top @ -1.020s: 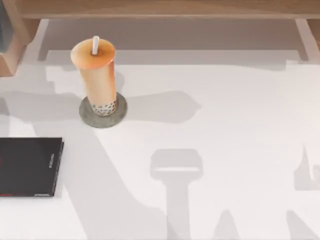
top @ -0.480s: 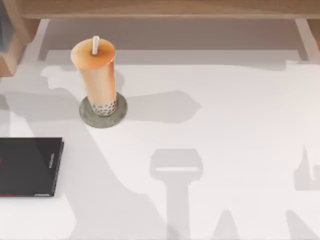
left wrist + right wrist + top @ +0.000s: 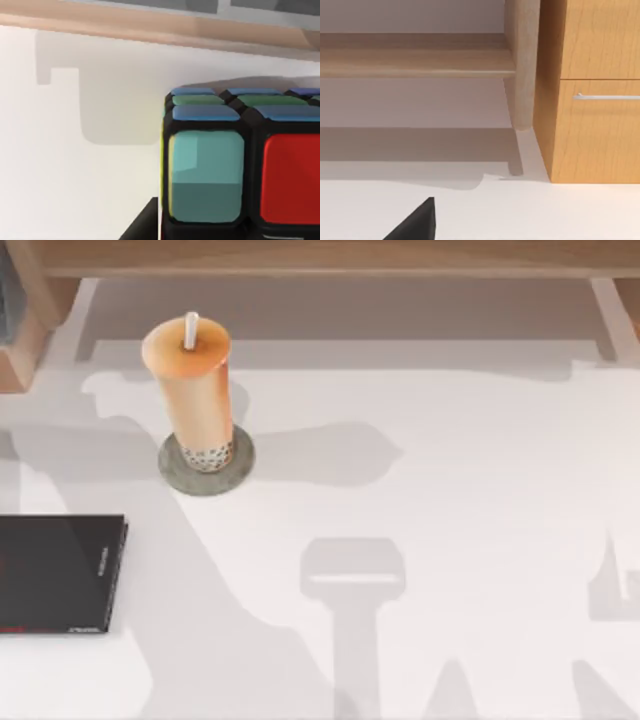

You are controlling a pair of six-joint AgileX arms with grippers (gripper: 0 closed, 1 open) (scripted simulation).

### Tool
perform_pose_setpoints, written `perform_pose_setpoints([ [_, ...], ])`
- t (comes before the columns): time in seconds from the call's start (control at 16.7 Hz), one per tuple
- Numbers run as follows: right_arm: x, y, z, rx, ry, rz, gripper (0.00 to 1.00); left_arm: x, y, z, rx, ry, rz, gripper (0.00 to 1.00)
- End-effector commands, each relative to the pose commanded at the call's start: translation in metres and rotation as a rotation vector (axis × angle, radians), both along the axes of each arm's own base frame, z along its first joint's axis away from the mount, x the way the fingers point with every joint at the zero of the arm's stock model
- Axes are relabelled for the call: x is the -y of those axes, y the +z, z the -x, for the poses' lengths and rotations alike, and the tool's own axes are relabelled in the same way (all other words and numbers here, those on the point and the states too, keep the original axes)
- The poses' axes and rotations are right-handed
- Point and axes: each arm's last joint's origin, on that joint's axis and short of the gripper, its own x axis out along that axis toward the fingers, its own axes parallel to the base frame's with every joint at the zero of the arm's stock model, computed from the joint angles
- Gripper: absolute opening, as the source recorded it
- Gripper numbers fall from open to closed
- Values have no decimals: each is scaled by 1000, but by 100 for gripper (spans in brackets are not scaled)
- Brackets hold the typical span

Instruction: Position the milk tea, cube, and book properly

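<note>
1. I see a white table (image 3: 450,490) with a wooden shelf (image 3: 320,255) along its far edge.
2. The tall orange-tan milk tea cup (image 3: 195,390) stands upright on a round grey coaster (image 3: 240,468); a thin flat black book (image 3: 55,573) lies at the table's left edge.
3. The multicoloured puzzle cube (image 3: 240,165) sits right at my left jaws; whether they clench it, I cannot tell.
4. A wooden drawer cabinet (image 3: 592,90) stands ahead of my right jaws, whose state I cannot tell.

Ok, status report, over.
Cube close up at the left wrist camera. Milk tea upright on its coaster, top view's left. Black book flat at the left edge. Nothing near the cup.
</note>
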Motion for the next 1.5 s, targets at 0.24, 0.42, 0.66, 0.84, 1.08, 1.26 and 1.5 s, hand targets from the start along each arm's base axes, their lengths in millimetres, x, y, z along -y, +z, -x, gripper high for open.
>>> perform_pose_setpoints([
  [0.24, 0, 0, 0, 0, 0, 0, 100, 0, 0, 0, 0, 0, 0, 10],
  [0.42, 0, 0, 0, 0, 0, 0, 100, 0, 0, 0, 0, 0, 0, 0],
  [0.66, 0, 0, 0, 0, 0, 0, 100, 0, 0, 0, 0, 0, 0, 0],
  [0.84, 0, 0, 0, 0, 0, 0, 100, -2, 3, 2, 4, 4, -2, 0],
  [1.08, 0, 0, 0, 0, 0, 0, 100, 2, 10, 10, -43, -58, 5, 0],
  [1.26, 0, 0, 0, 0, 0, 0, 100, 10, 18, 19, -109, -132, 8, 0],
  [1.5, 0, 0, 0, 0, 0, 0, 100, 6, 22, 23, -121, -146, 10, 0],
])
